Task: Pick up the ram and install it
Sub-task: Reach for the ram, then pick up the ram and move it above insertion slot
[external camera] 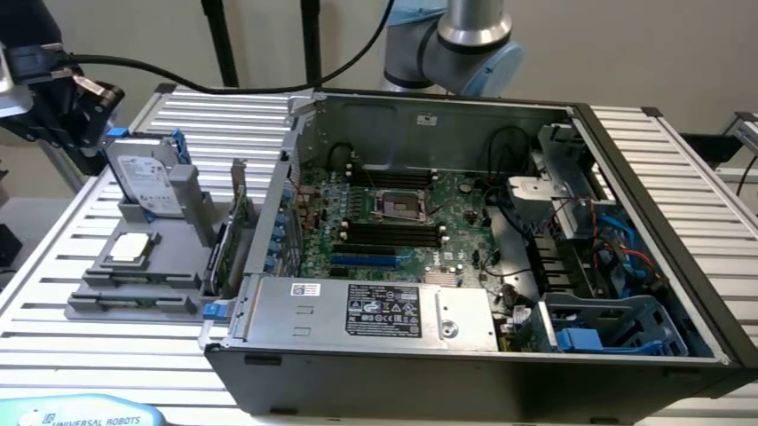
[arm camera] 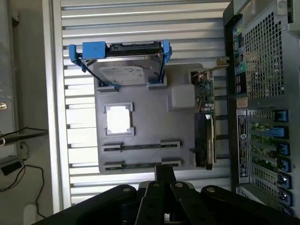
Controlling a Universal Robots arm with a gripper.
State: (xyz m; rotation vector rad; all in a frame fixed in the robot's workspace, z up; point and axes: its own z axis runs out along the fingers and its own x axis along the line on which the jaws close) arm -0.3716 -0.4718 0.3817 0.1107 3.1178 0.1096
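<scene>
A grey holder tray (arm camera: 145,126) lies on the slatted table beside the open computer case (external camera: 498,222). Two long slots in the tray each hold a thin dark strip seen edge-on, which looks like the ram (arm camera: 140,146); the second strip (arm camera: 140,164) runs parallel to it. In the exterior view these slots (external camera: 137,280) sit at the tray's near end. My gripper (arm camera: 165,176) hangs high above that end of the tray. Its black fingers are drawn together with nothing between them. The dark wrist assembly (external camera: 59,111) with its cable shows at the exterior view's upper left.
The tray also carries a hard drive in a blue frame (arm camera: 123,65), a square silver processor chip (arm camera: 118,119) and an upright expansion card (arm camera: 205,126). Inside the case, the motherboard (external camera: 397,217) shows black memory slots (external camera: 391,232). A power supply (external camera: 373,311) fills the near corner.
</scene>
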